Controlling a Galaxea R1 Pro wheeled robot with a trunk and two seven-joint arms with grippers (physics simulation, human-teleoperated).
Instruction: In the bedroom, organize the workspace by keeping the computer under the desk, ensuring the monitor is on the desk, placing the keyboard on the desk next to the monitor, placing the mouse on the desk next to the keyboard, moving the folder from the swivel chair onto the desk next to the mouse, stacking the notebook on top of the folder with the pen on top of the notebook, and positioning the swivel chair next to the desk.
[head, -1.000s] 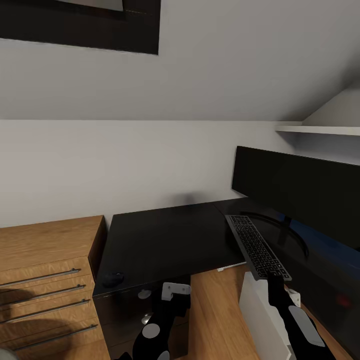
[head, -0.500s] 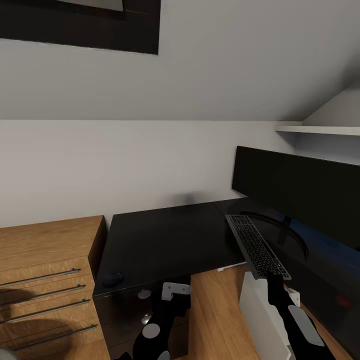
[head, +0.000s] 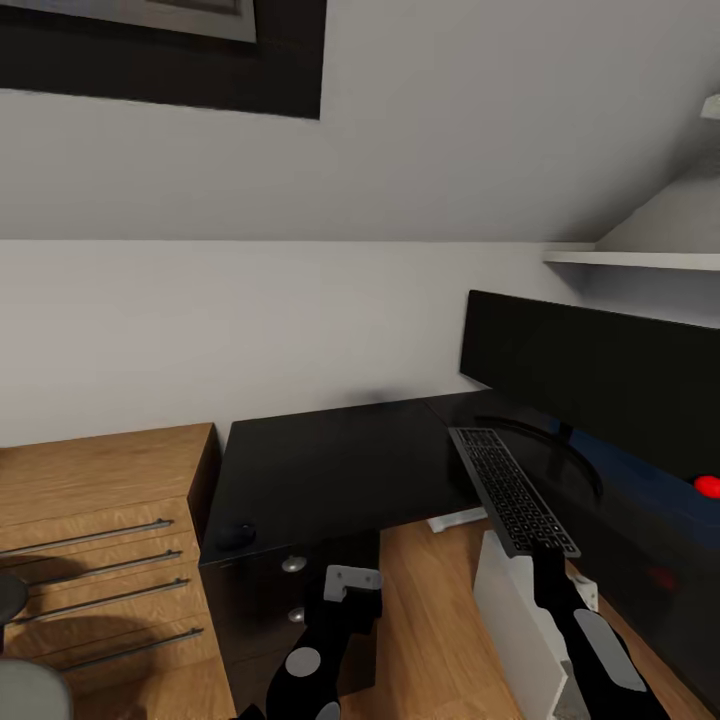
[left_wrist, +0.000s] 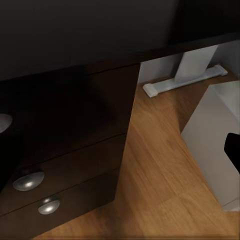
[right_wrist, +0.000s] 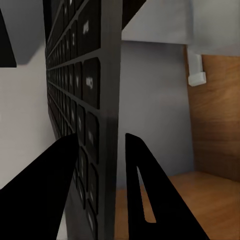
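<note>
The keyboard (head: 512, 492) is held at its near end by your right gripper (head: 548, 560), with its far end reaching over the desk (head: 330, 470) toward the monitor (head: 600, 385). In the right wrist view the two fingers (right_wrist: 62, 165) straddle the thin edge of the keyboard (right_wrist: 85, 115), clenched on it, one on the key side and one on the underside. Because you grip one short end only, most of the length hangs out past the jaws; judged from this, the board can pivot or slip in the pinch if you swing it fast, and its far end may dip and strike the desk edge. The monitor stand (head: 545, 455) lies just beside the keyboard's far half, so a careless lowering can knock the ring or land the board on top of it instead of flat on the glossy top. Below the keyboard's near end stands the computer (head: 520, 620), under the desk's right wing; a dropped board would fall on or past it to the floor (head: 430, 610). The mouse (head: 237, 536) rests near the desk's front left corner, well apart from the keyboard, and is in no danger yet. Your left gripper (head: 350, 582) hangs low before the drawer unit (left_wrist: 60, 165); whether it is released or clenched cannot be told. Raising that arm blindly may catch the desk's front edge or a knob (left_wrist: 28, 181).
</note>
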